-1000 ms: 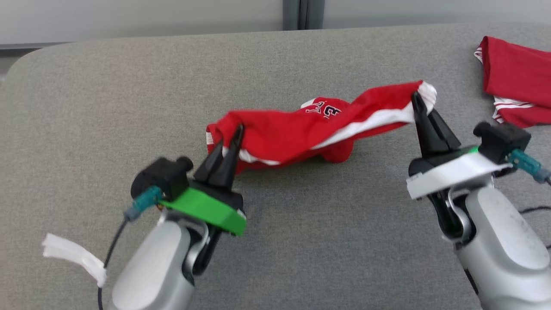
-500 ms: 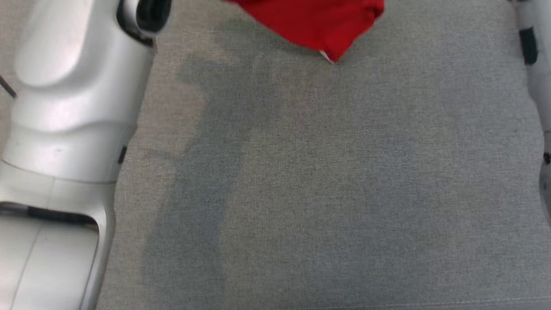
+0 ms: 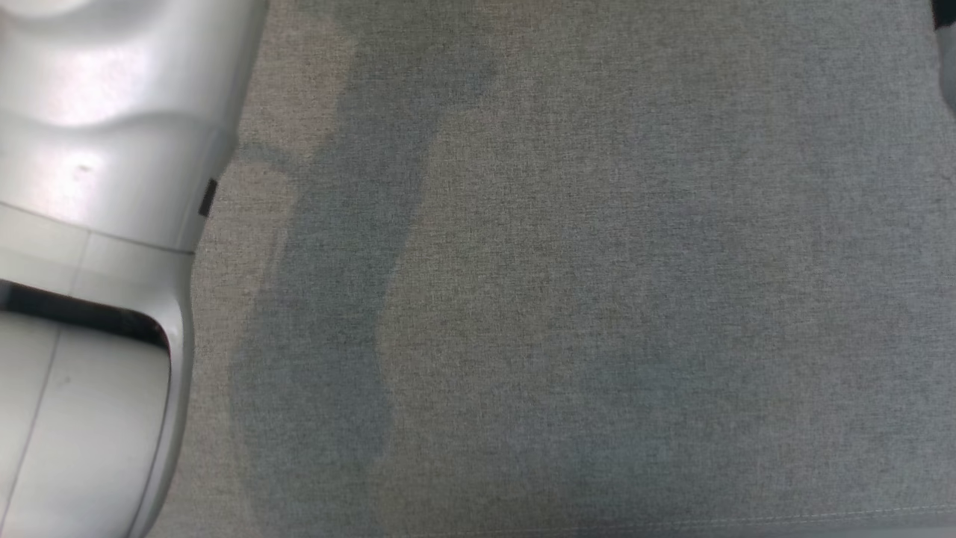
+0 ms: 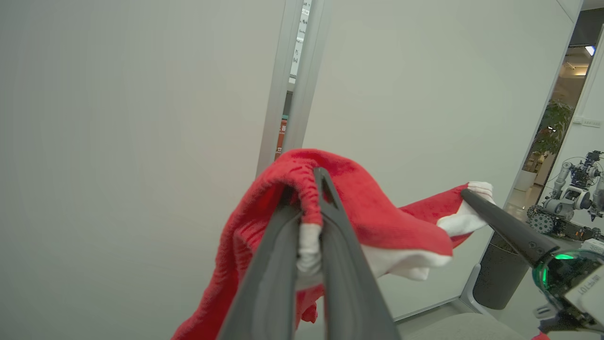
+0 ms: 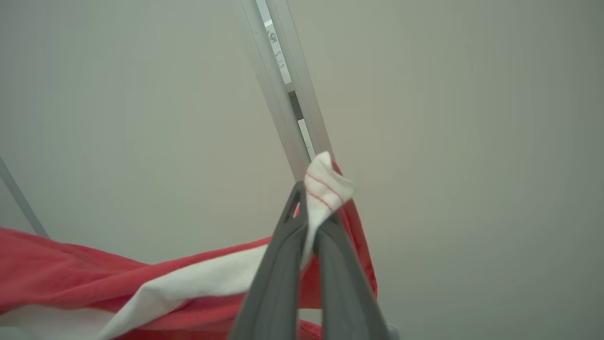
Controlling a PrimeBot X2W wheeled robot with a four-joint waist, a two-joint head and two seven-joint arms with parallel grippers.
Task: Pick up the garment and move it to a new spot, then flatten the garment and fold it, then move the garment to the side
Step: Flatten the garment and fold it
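The garment (image 4: 377,212), red with white trim, is up in the air, strung between the two grippers against a pale wall (image 4: 118,141). The left gripper (image 4: 306,198) has its fingers pressed together on a gathered red edge, with a white strip of the cloth caught between them. From that pinch, red folds hang down on the near side, and a band of red and white runs across to the other arm. The right gripper (image 5: 311,212) is likewise closed, pinching a white hem marked with thin red stripes. The hem's tip pokes up past the fingertips, and the rest of the cloth sags away toward the lower left of the right wrist view. A grey post (image 4: 292,94) splits the wall behind the cloth. A rounded corner of the table (image 3: 597,261) shows at the bottom of the left wrist view, below the right gripper. Seen from the head, the table is a grey woven surface crossed by soft shadows. The pale left arm (image 3: 97,149) hangs over its left edge. Far off at the right of the left wrist view stands another robot (image 4: 568,198).
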